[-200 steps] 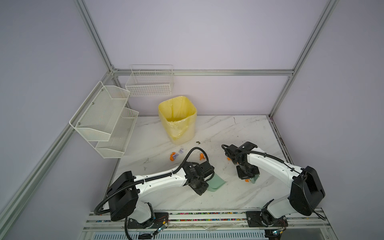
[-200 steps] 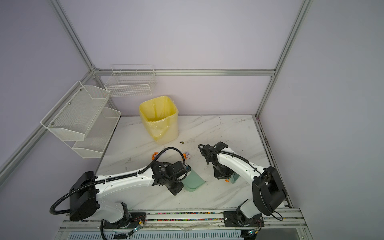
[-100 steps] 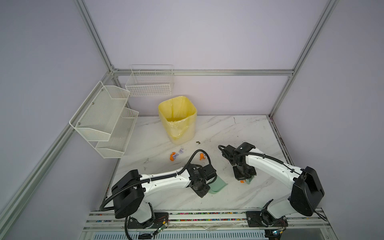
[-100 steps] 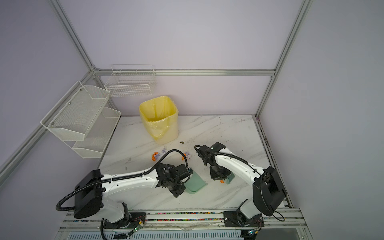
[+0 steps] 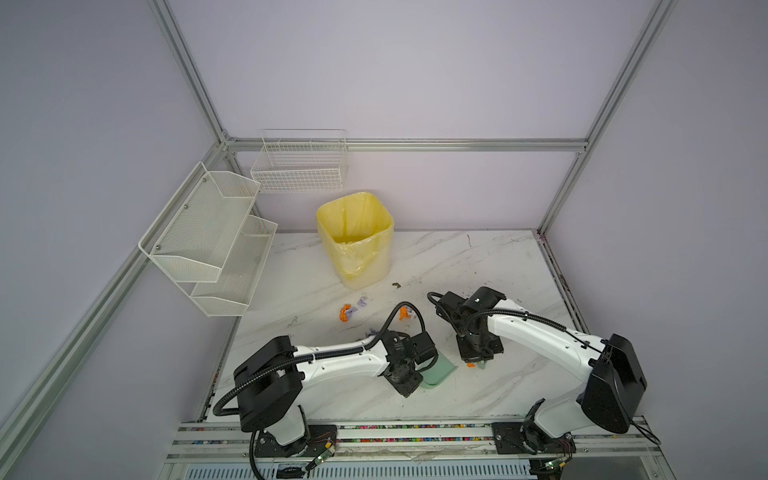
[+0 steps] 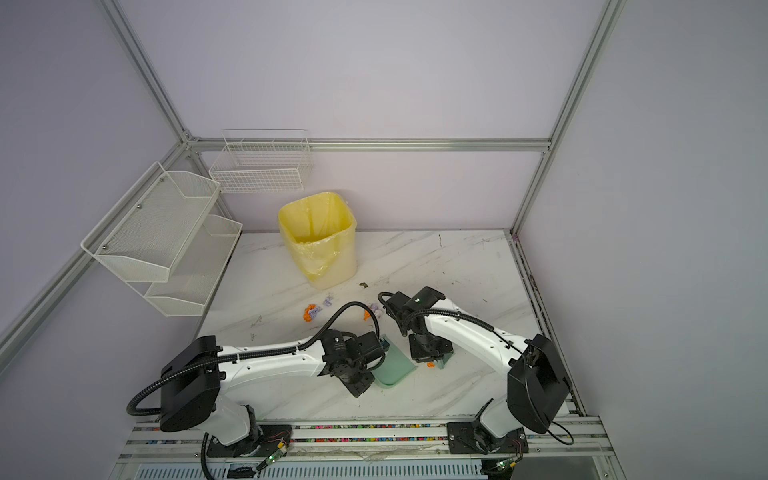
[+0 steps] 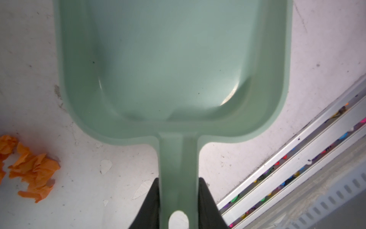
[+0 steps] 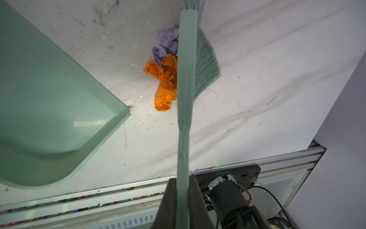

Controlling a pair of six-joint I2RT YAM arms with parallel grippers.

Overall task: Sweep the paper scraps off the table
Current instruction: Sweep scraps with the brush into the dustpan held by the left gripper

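Paper scraps (image 8: 165,79), orange and lilac, touching brush (image 8: 185,99) bristles on bench (image 8: 257,79), near dustpan (image 7: 172,59). Your left gripper (image 7: 178,182) clamps dustpan handle; right gripper (image 8: 183,180) clamps brush handle.

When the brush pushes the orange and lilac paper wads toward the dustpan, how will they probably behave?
The paper scraps look thin and loosely crumpled, so they are probably very light and may tumble or separate rather than slide together. The brush bristles splay on the table, so they seem soft; a wad might slip past.
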